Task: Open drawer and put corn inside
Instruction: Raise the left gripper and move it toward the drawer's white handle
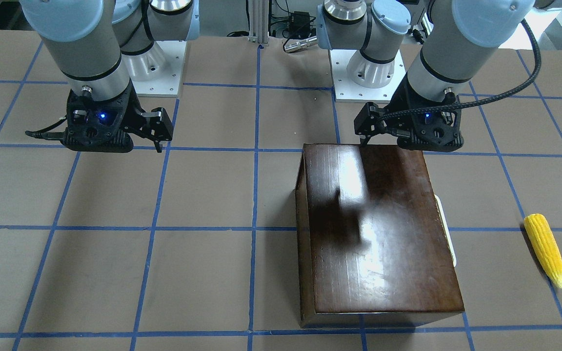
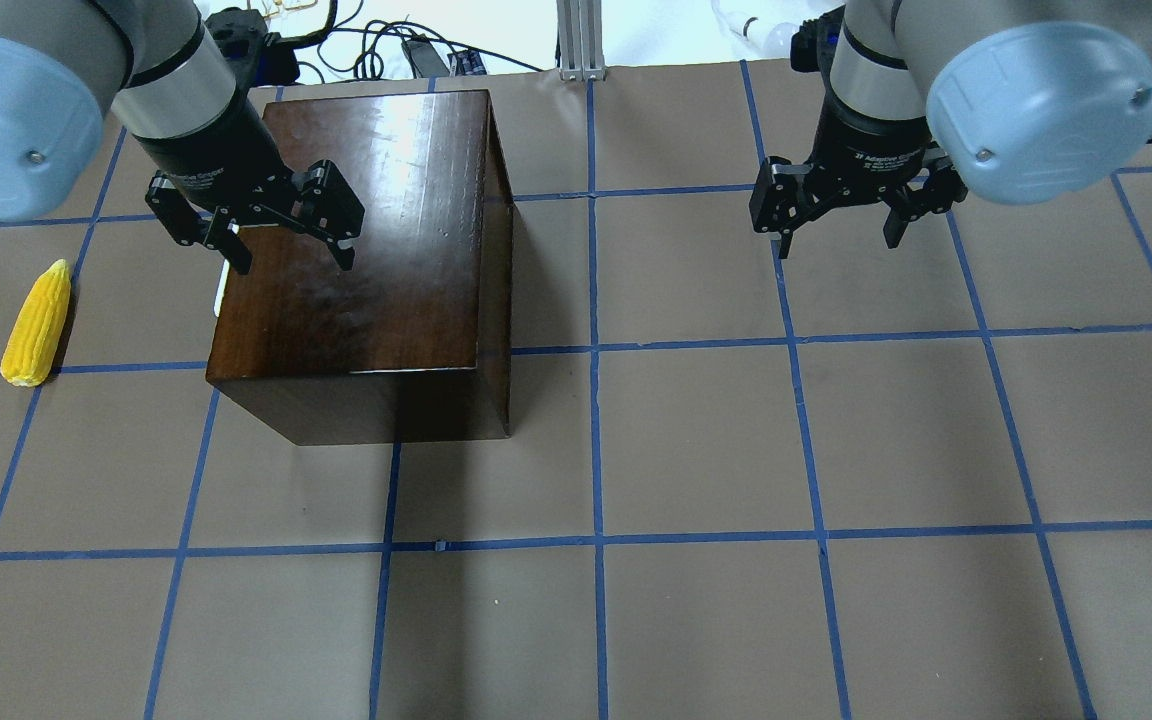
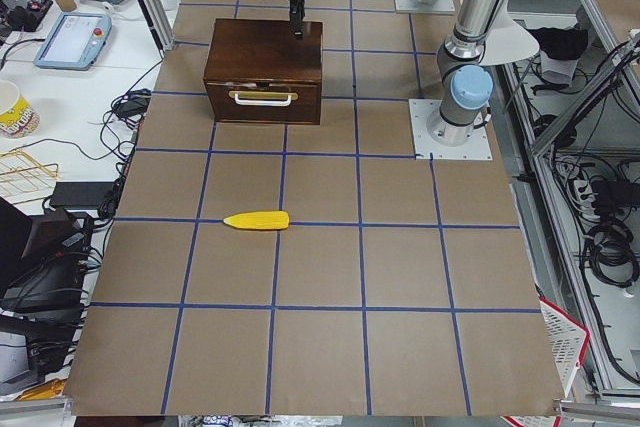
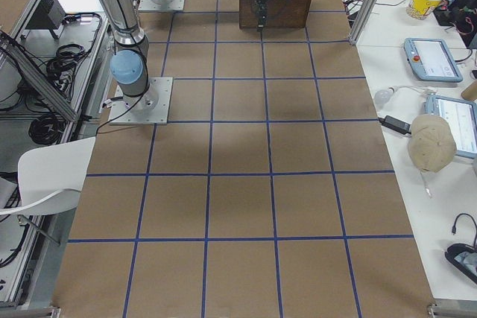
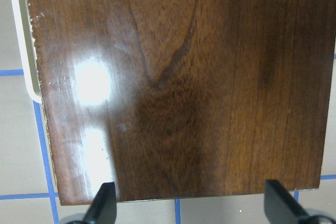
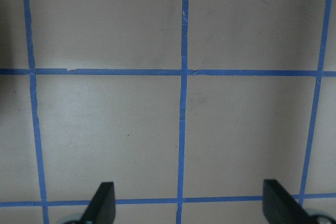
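The dark-brown box [image 2: 366, 260] stands on the table's left half, its drawer front [image 3: 262, 109] flush and shut. The whitish handle [image 1: 446, 229] faces the robot's left. The yellow corn [image 2: 36, 322] lies on the table left of the box, apart from it; it also shows in the front-facing view [image 1: 545, 249]. My left gripper [image 2: 293, 262] is open and empty, hovering over the box's top near the handle edge; the left wrist view [image 5: 191, 205] shows the glossy lid below it. My right gripper [image 2: 836, 243] is open and empty over bare table.
Brown table surface with a blue tape grid [image 2: 596, 350]. The two arm bases [image 1: 359, 73] stand at the robot's edge. An aluminium post [image 2: 576, 40] and cables are beyond the far edge. Tablets and a cup [image 3: 12, 112] lie on side desks.
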### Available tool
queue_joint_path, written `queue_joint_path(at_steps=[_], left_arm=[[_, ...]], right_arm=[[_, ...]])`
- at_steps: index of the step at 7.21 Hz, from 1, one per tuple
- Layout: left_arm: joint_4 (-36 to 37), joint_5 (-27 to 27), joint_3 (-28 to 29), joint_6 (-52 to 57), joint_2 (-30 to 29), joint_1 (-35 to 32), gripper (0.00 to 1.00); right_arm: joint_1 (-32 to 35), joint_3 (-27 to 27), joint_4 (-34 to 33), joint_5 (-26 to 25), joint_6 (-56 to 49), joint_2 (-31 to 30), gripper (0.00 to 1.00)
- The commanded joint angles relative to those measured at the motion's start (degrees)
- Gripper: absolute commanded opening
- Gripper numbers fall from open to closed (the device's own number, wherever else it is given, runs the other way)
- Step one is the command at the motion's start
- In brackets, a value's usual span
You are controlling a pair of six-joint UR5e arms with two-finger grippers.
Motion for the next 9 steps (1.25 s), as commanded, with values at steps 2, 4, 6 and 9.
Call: queue_joint_path(at_steps=[2, 4, 6, 9], left_arm=[[-0.1, 0.1, 0.1, 0.1, 0.2, 0.0, 1.0], [0.0, -0.1, 0.3, 0.5, 0.5, 0.3, 1.0], [0.0, -0.1, 0.3, 0.5, 1.2, 0.5, 1.0], [0.5, 0.0, 0.2, 0.0, 1.8, 0.3, 1.0]], right_arm=[[0.0, 0.0, 0.0, 0.0, 0.0, 0.0, 1.0], [0.0, 0.0, 0.0, 0.0, 0.0, 0.0, 1.0], [0.0, 0.0, 0.0, 0.0, 0.0, 0.0, 1.0], [0.0, 0.0, 0.0, 0.0, 0.0, 0.0, 1.0]])
